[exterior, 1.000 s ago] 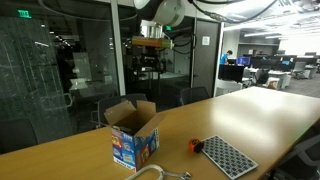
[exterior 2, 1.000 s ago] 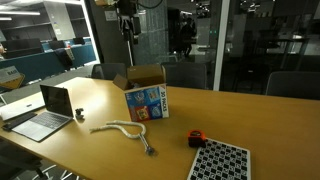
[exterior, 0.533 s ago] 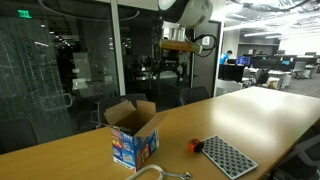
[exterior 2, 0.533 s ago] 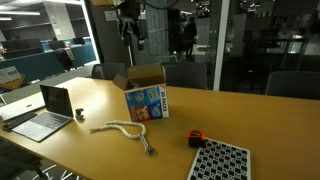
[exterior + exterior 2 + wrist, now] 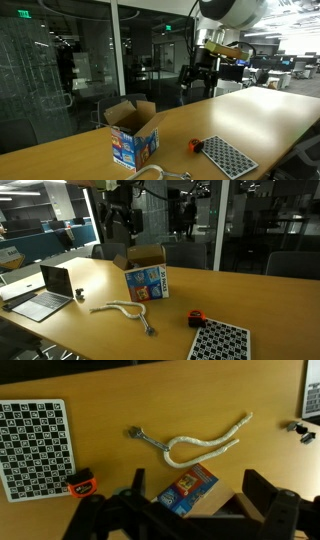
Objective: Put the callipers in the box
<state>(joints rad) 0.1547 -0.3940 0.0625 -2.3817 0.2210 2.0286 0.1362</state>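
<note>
The box (image 5: pixel 134 135) stands upright on the wooden table with its top flaps open; it shows in both exterior views (image 5: pixel 146 278) and from above in the wrist view (image 5: pixel 190 488). I see no callipers in any view; the inside of the box is hidden from me. My gripper (image 5: pixel 197 80) hangs high above the table, off to the side of the box and well above it (image 5: pixel 122 222). In the wrist view its fingers (image 5: pixel 198 500) stand wide apart with nothing between them.
A pale looped cord (image 5: pixel 205 442) with a small metal end lies beside the box (image 5: pixel 120 307). A small orange object (image 5: pixel 82 484) and a black-and-white checkered board (image 5: pixel 35 445) lie farther along (image 5: pixel 218 342). A laptop (image 5: pixel 45 290) sits at the table's end.
My gripper has swung sideways from above the box to a spot high up beside it. The box and the other things on the table have not moved.
</note>
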